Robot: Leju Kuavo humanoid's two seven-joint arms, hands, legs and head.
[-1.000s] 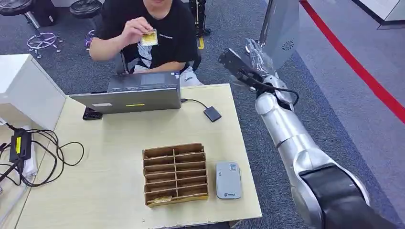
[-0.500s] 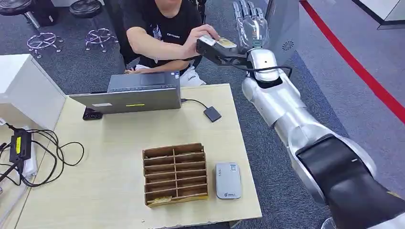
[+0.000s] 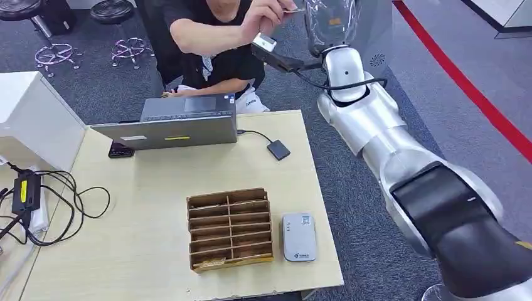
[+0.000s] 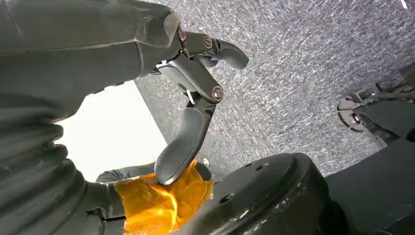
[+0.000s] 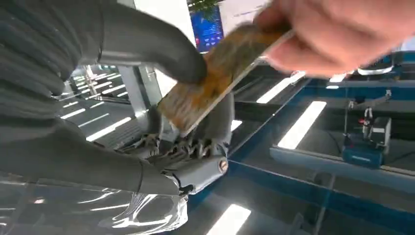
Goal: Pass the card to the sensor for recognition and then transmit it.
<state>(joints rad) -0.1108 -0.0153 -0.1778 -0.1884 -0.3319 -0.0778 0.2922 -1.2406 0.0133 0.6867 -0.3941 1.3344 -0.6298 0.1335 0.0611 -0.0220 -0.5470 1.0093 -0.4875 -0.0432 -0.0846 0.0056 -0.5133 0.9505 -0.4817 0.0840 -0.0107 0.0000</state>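
Beyond the table (image 3: 157, 244), the raised right hand (image 5: 161, 112) pinches a card (image 5: 215, 78) with a person's hand (image 5: 337, 34).

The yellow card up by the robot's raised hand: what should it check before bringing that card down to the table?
1. Yellow patterned card between thumb and fingers of the right hand: ok.
2. Person's hand off the card: not ok, it grips the far end.
3. Robot's grip firm: cannot tell.
4. Grey rectangular card reader uncovered on the wooden table: ok.
5. Brown slotted cardboard card box beside the reader: ok.
6. Left hand holding nothing: ok.
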